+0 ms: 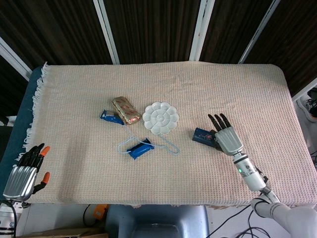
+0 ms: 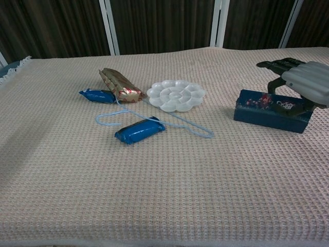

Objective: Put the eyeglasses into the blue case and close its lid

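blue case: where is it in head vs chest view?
Head view: blue case right of centre, partly under the right hand.
Chest view: blue case at the right edge, the right hand over its far end.
Shared landmark: white flower-shaped palette, to the case's left in both.

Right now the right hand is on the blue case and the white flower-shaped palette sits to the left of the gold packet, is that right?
Not quite. The right hand is on the blue case, but the white flower-shaped palette sits to the right of the gold packet, not left. The head view shows it plainly.
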